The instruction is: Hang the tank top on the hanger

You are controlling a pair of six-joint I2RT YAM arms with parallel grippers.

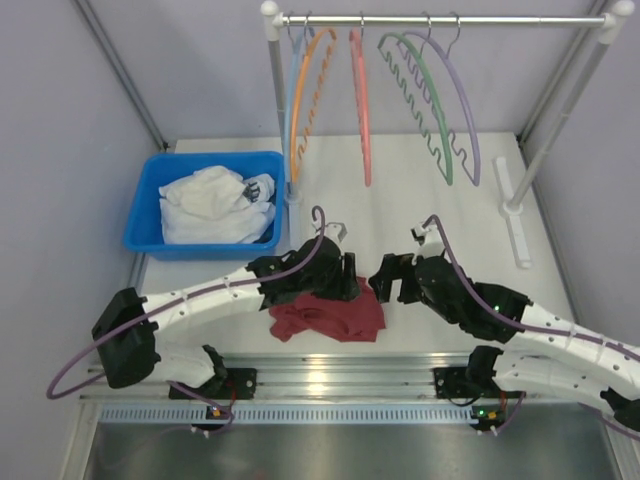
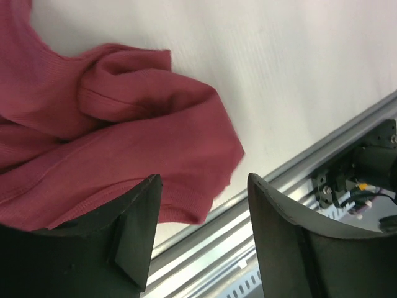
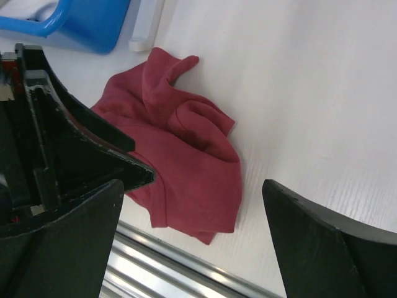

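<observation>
**Maroon top crumpled on the table between two released grippers; the hanger is on the rack behind.**

Nearest the arm bases, the tank top [image 1: 328,315] is seen bunched on the white table [image 1: 450,200], close to its near edge. The left gripper [image 2: 203,186] is held over the garment's edge with fingers spread and nothing pinched. The right gripper [image 3: 192,186] is just beside the garment on the right, likewise spread wide and empty. Further back on the left, a blue bin [image 1: 140,215] is filled by a white cloth [image 1: 210,205]. At the far side, the hanger [image 1: 465,110] is hung on the rack [image 1: 440,19], beside a green hanger [image 1: 420,100], a salmon hanger [image 1: 360,100] and an orange hanger [image 1: 310,90].
</observation>
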